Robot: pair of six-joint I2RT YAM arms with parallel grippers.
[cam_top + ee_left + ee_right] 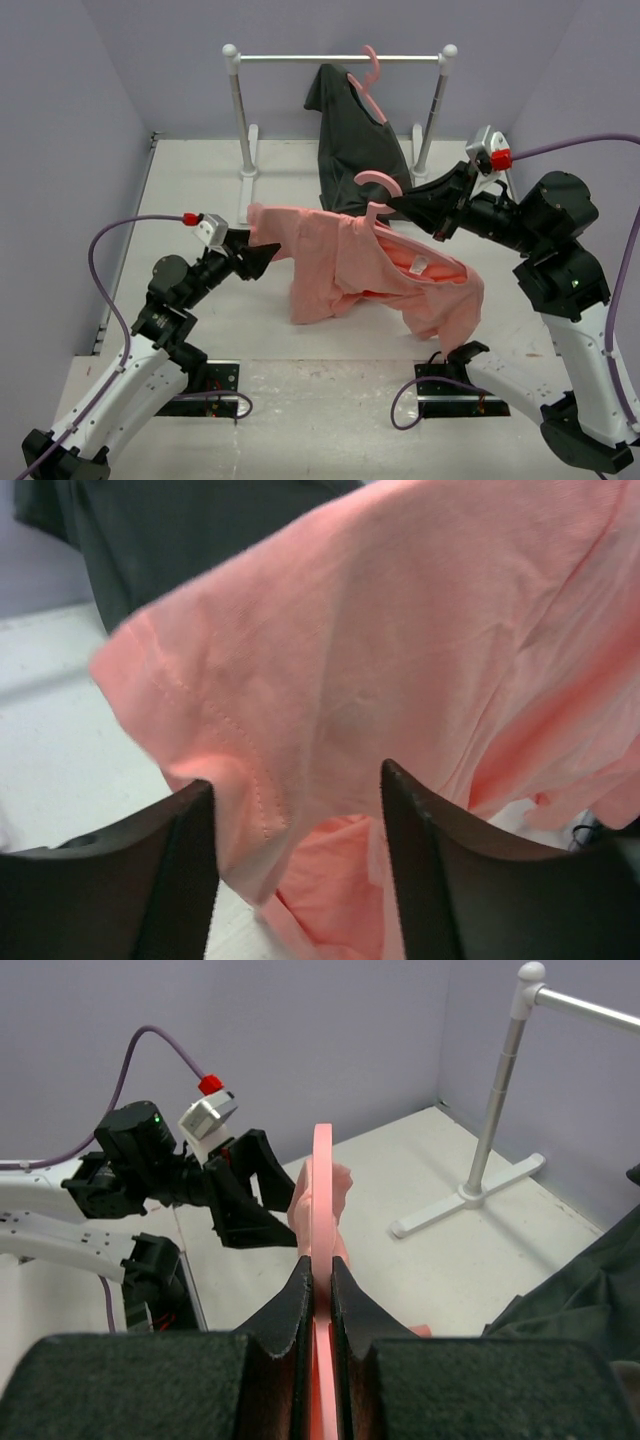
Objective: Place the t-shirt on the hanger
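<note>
Before the rail (340, 58), right gripper (395, 207) clamps the hanger (372, 176), t-shirt (340, 260) half on. Left gripper (266, 256) gapes round its sleeve (262, 217); tugging straight seems next

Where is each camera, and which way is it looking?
Top external: above and behind the arms, looking down at the table; both arms, left gripper and right gripper show.
Left wrist: on the left arm, facing the t-shirt; its two fingers show.
Right wrist: on the right arm, looking along the hanger toward the left arm; its fingers show.
Shared: top and right wrist views both show the clothes rack.
</note>
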